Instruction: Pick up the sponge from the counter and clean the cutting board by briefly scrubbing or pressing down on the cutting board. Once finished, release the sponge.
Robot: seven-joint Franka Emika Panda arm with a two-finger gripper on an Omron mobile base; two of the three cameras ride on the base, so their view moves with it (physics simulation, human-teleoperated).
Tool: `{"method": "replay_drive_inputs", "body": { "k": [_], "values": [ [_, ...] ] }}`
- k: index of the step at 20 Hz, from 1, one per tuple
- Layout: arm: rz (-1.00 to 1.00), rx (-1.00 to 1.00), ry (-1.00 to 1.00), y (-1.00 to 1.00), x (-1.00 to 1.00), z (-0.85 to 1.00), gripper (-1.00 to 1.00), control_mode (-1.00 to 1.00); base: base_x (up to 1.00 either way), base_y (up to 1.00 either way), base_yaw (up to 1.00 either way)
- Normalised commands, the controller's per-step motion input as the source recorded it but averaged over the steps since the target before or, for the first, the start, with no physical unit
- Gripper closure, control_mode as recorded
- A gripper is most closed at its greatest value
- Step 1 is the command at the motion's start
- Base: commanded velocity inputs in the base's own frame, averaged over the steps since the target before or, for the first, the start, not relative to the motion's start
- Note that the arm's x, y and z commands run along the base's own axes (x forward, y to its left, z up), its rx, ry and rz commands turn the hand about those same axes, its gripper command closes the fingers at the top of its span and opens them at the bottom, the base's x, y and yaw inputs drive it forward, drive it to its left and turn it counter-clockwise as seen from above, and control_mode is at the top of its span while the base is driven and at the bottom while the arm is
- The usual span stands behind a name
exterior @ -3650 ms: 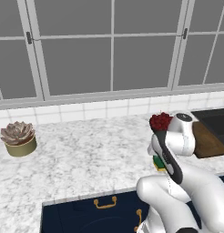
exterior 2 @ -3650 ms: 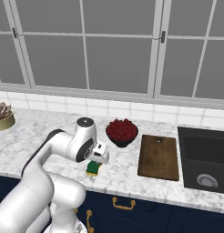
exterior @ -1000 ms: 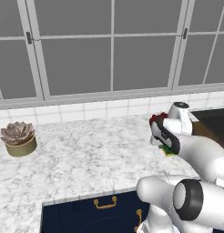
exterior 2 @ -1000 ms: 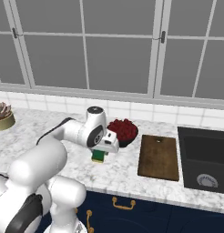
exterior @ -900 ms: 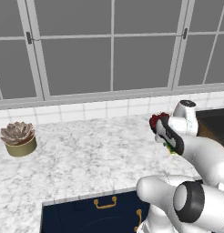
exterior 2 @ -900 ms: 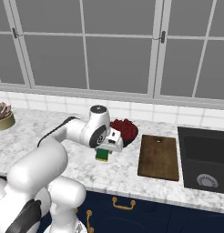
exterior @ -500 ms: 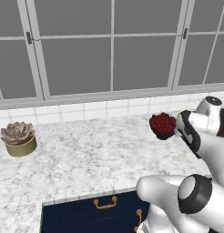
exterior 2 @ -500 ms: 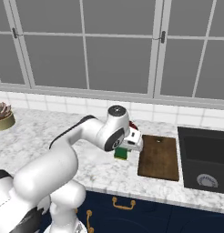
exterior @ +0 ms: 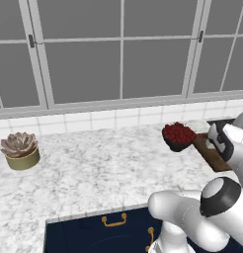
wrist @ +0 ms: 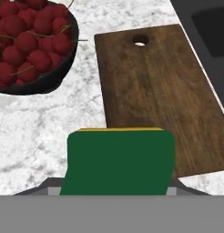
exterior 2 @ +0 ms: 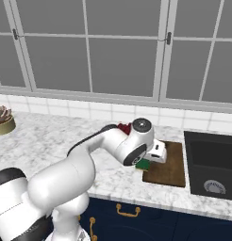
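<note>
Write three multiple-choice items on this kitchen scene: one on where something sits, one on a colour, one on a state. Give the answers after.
1. Where does the dark bowl of red cherries stand?
A. on the marbled white-and-grey stone counter, beside the board
B. in the sink
C. on the board

2. What colour is the top face of the small rectangular sponge?
A. pink
B. dark green
C. white

3. What state is the end effector in?
A. open and empty
B. shut on the bowl
C. shut on the sponge

Answers:
1 A, the hand view shows it on marble left of the flat dark brown wooden cutting board.
2 B, green above a thin yellow edge.
3 C, the sponge rides at the board's near edge.
</note>
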Motion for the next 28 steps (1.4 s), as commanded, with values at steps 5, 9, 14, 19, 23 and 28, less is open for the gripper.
{"method": "replay_drive_inputs", "body": {
  "k": [5,9,14,19,23,28],
  "values": [
    [0.00,0.00,0.00,-0.10,0.10,-0.11,1.00,-1.00,0.00,0.00,0.00],
    [0.00,0.00,0.00,-0.42,0.10,-0.53,1.00,-1.00,0.00,0.00,0.00],
    [0.00,0.00,-0.01,-0.28,0.00,-0.26,1.00,-1.00,0.00,0.00,0.00],
    [0.00,0.00,-0.04,-0.01,0.01,-0.25,1.00,-1.00,0.00,0.00,0.00],
    [0.00,0.00,-0.07,0.00,0.04,-0.23,1.00,-1.00,0.00,0.00,0.00],
    [0.00,0.00,-0.01,0.01,0.20,-0.16,1.00,-1.00,0.00,0.00,0.00]
  ]
}}
